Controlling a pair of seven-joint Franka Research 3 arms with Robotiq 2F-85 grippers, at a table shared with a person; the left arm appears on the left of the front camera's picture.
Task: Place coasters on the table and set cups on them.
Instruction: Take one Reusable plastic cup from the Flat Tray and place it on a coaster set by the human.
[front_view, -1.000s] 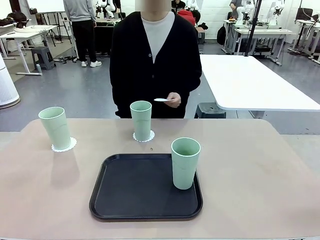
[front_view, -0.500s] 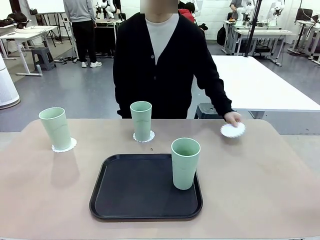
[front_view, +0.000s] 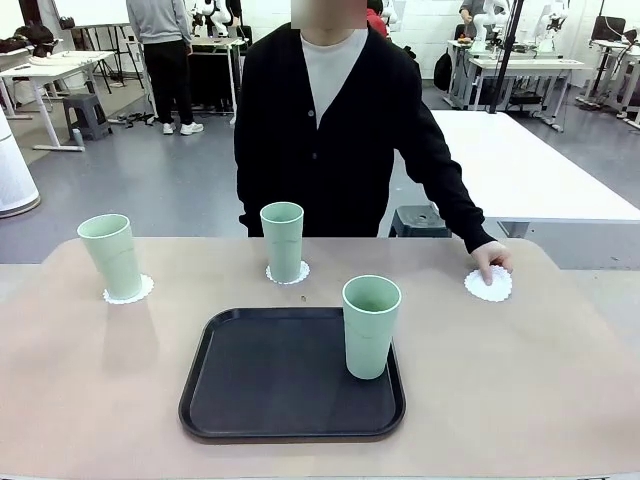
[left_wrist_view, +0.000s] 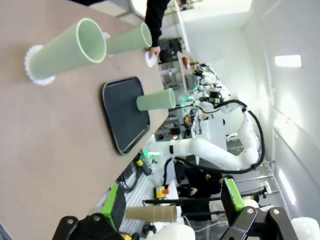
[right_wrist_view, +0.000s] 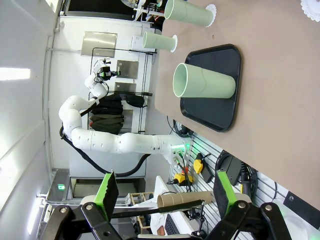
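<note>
Well beyond the right tool (right_wrist_view: 165, 176) stands a cup (right_wrist_view: 205, 82).

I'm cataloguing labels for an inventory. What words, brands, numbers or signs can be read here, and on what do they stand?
No text can be read anywhere.
Cups: plain green, no print.
Coasters: plain white, no print.
Tray: plain black, no print.
Gear below the table edge: any marks are too small and blurred to read.
</note>
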